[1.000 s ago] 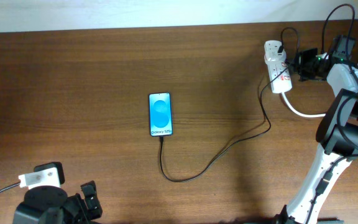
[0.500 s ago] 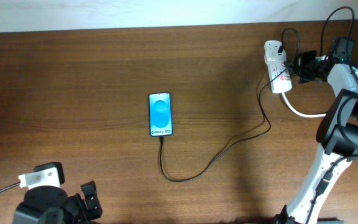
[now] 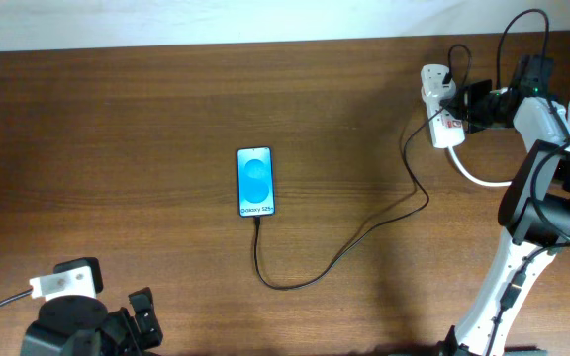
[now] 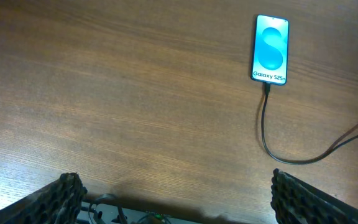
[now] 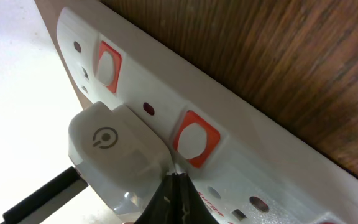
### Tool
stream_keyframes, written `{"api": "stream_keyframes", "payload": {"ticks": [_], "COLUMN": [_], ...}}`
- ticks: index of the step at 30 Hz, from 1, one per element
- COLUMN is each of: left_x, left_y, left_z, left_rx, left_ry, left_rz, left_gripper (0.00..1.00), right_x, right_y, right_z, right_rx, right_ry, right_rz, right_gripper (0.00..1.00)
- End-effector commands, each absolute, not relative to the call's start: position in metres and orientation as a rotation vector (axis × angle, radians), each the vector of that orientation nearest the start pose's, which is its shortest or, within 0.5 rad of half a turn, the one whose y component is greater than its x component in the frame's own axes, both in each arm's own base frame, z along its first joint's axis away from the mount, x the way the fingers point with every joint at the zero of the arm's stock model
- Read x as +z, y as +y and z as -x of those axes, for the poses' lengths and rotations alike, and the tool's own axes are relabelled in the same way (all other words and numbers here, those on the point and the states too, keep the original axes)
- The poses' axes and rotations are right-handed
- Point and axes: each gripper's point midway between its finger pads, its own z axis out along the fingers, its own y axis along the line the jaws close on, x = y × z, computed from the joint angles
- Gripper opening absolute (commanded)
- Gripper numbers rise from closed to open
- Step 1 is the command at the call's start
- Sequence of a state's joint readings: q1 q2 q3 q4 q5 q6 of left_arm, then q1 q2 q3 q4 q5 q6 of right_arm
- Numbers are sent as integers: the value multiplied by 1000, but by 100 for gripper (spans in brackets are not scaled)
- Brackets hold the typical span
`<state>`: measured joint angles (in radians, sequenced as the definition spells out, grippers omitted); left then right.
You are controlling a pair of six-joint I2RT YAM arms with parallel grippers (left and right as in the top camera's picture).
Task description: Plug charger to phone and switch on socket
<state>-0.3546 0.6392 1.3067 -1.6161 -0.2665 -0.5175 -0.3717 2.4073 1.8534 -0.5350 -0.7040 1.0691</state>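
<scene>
The phone (image 3: 255,181) lies flat mid-table, blue screen up; it also shows in the left wrist view (image 4: 270,49). The black charger cable (image 3: 344,252) is plugged into the phone's lower end and runs in a loop to the white socket strip (image 3: 437,107) at the far right. In the right wrist view a white adapter (image 5: 114,155) sits in the strip (image 5: 260,162) beside a red-framed switch (image 5: 194,139). My right gripper (image 5: 174,180) is shut, its tips touching the strip at that switch; overhead it is at the strip (image 3: 460,100). My left gripper (image 4: 176,205) is open and empty at the near left.
A thick white cord (image 3: 483,178) curves from the strip to the right, under the right arm's middle. The table's far edge runs just behind the strip. A second red-framed switch (image 5: 109,63) lies further along the strip.
My right gripper has moved left onto the socket strip, and the nearby cable has shifted slightly. The phone and left arm have not moved.
</scene>
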Motion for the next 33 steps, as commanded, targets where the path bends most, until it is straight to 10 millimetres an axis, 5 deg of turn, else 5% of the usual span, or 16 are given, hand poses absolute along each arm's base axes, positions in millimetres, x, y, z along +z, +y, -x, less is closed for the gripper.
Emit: {"api": "stream_keyframes", "payload": {"ticks": [1,14,23,33], "left_x": [275,275,275,275], "left_y": [9,9,9,9], "left_z": [-112,-112,-112,-112], "left_rx": [-25,-25,-25,-25], "left_ry": [2446,2446,2446,2446], "left_rz": [317,317,317,317], "left_gripper": [100,99,99,99], "right_x": [20,53,75,64], "right_y": [-94,-122,-113,-110], "right_z": [-553,-555,-566,-559], "right_rx": [1081,1126,1286,1238], "right_ry": [2219,2146,2114,2148], "right_rz": [-1603,-1512,-1360,-1435], "right_gripper": [4,4,4,4]}}
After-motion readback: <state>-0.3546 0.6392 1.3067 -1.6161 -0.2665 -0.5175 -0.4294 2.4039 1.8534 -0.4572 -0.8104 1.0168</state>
